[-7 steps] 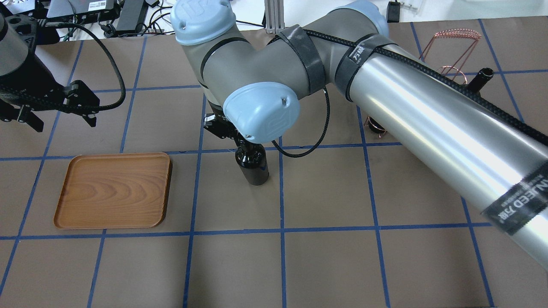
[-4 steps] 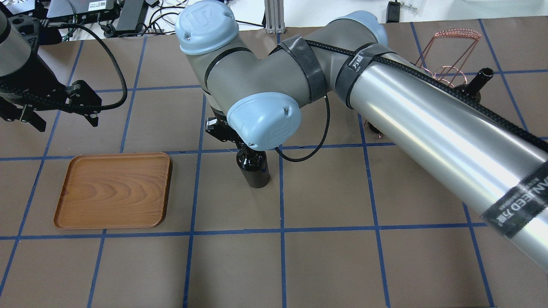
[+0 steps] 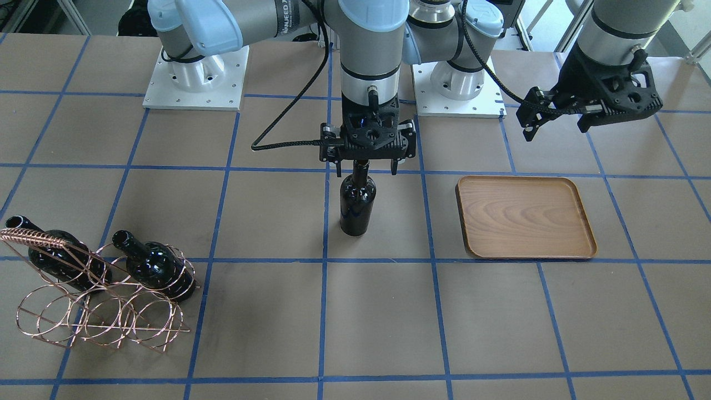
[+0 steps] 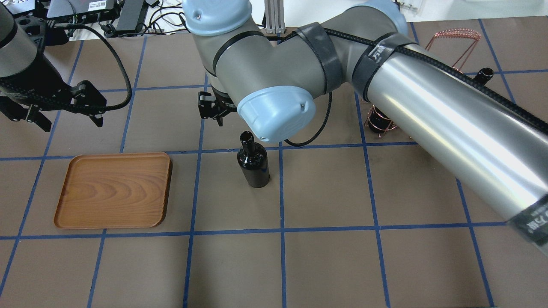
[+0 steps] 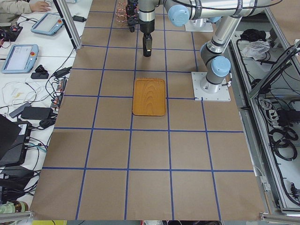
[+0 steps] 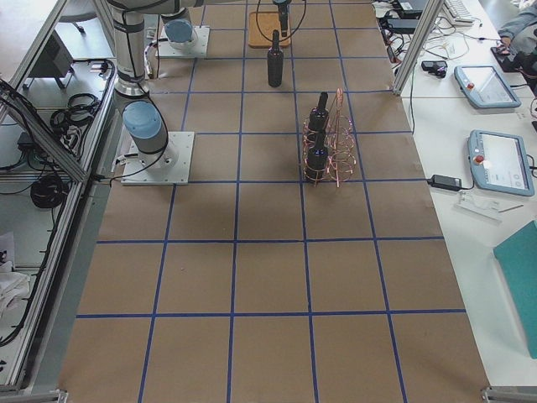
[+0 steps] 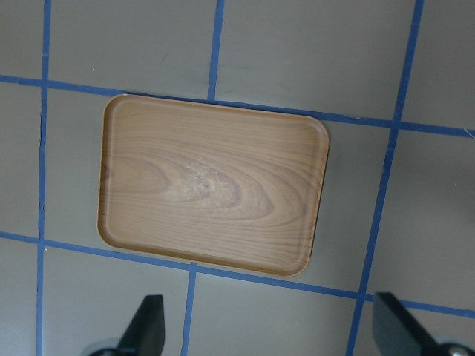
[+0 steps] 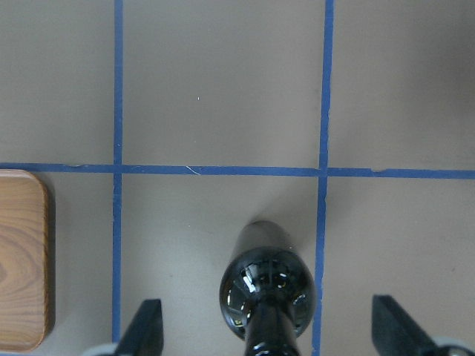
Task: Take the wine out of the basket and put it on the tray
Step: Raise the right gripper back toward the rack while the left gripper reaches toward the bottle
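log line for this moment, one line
right end effector open over upright wine on table | left end effector open near tray | two bottles in basket

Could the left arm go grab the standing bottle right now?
Probably not cleanly. The right gripper hangs over the neck of the bottle, fingers open on either side, blocking a grasp there. Nothing stands between the left gripper and the bottle, so only its body seems reachable.

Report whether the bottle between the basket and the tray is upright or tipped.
Upright. The wine bottle stands on its base on the table, neck pointing straight up under the open right gripper.
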### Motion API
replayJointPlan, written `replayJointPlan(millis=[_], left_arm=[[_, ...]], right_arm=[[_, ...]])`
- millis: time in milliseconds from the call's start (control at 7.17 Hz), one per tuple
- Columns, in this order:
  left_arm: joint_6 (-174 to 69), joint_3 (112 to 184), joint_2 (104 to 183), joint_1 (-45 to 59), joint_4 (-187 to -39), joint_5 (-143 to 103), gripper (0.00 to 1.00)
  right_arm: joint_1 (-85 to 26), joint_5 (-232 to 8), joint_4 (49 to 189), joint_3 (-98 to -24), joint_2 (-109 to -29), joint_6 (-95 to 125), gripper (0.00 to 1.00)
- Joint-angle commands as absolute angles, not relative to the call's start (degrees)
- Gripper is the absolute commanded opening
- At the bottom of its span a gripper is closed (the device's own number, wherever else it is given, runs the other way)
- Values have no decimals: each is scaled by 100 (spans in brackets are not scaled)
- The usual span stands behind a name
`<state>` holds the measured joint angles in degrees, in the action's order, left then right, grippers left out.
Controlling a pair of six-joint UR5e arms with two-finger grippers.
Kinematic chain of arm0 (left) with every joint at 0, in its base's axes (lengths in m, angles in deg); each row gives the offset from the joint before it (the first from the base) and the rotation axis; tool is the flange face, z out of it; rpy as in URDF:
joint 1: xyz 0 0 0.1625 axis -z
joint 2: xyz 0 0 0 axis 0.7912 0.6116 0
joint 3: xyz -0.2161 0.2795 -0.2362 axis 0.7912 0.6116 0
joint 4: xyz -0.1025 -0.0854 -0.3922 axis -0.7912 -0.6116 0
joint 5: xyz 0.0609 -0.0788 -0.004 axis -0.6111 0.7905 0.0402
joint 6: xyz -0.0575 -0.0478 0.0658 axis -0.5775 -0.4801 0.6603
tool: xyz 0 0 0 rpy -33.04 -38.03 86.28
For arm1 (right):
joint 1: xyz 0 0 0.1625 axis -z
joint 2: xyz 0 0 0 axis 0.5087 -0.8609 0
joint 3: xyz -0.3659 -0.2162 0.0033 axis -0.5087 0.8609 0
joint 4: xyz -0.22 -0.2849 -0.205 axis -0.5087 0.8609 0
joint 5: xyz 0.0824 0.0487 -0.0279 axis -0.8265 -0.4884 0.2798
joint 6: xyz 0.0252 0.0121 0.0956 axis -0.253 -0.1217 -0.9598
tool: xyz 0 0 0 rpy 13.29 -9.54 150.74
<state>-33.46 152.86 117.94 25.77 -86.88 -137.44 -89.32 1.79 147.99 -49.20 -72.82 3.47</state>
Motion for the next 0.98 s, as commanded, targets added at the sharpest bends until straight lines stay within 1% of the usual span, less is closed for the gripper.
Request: replayJointPlan(millis=[0, 419, 837], left_arm=[[-3451, 15285, 11857, 2968, -8610, -13383, 100], [-3987, 15293, 11998, 3856, -8601, -13356, 100], [-4497, 15293, 12208, 4664, -8172, -13330, 100]], right_arm=[[-8494, 190, 14560, -4873, -7671, 1146, 100], [-7299, 198, 13656, -4881, -8286, 2738, 100], [-6761, 260, 13646, -4960, -8332, 3471, 100]])
